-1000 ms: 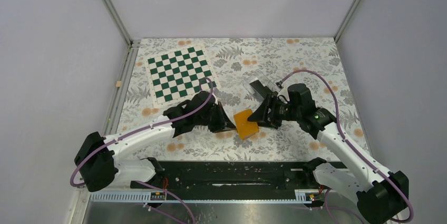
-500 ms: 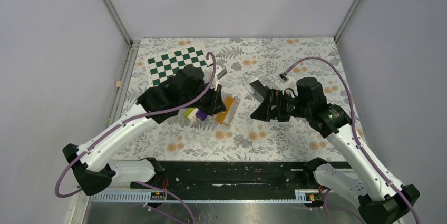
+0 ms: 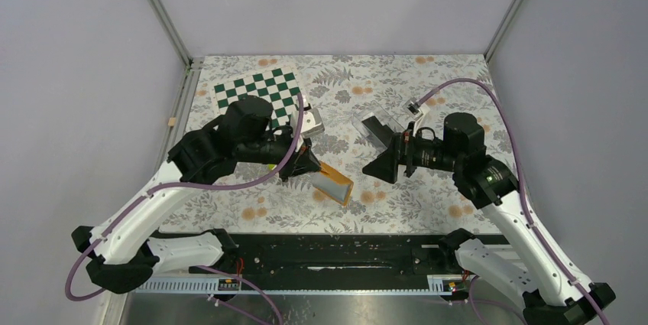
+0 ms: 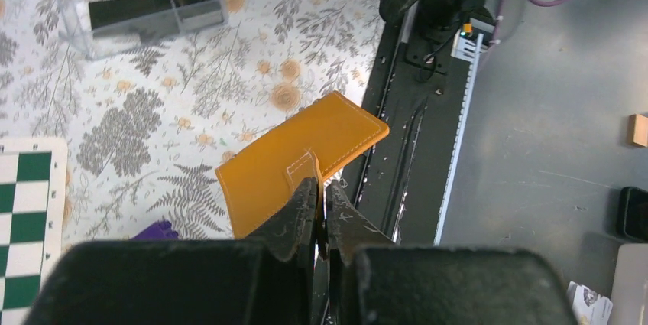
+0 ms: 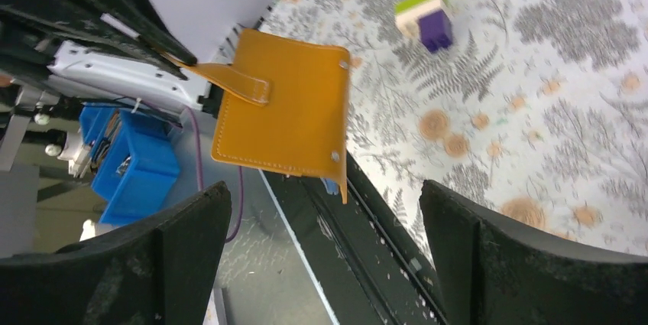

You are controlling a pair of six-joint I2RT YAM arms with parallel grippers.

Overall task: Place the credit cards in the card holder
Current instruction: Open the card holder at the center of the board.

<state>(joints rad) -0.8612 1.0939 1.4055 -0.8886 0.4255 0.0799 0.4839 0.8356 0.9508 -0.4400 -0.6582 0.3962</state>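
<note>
The orange card holder [image 3: 336,185] hangs tilted above the table, folded, and is held only by its snap strap [image 4: 302,168]. My left gripper [image 3: 309,165] is shut on that strap [image 5: 233,80]. In the left wrist view the card holder [image 4: 290,153] fills the space just past the gripper [image 4: 321,190]. My right gripper [image 3: 380,166] stands wide open a little to the right of the card holder [image 5: 294,111], touching nothing, with the gripper [image 5: 325,189] empty. The black credit cards [image 3: 374,128] lie in a clear plastic box [image 4: 145,8] behind the right gripper.
A green-and-white chequered mat [image 3: 256,89] lies at the back left. A small block of green, white and purple [image 5: 425,16] sits on the floral cloth near the left arm. The black base rail [image 3: 336,252] runs along the near edge.
The left arm has lifted the card holder off the table by its strap and swung it. The right gripper has opened, let go of it and moved up.
</note>
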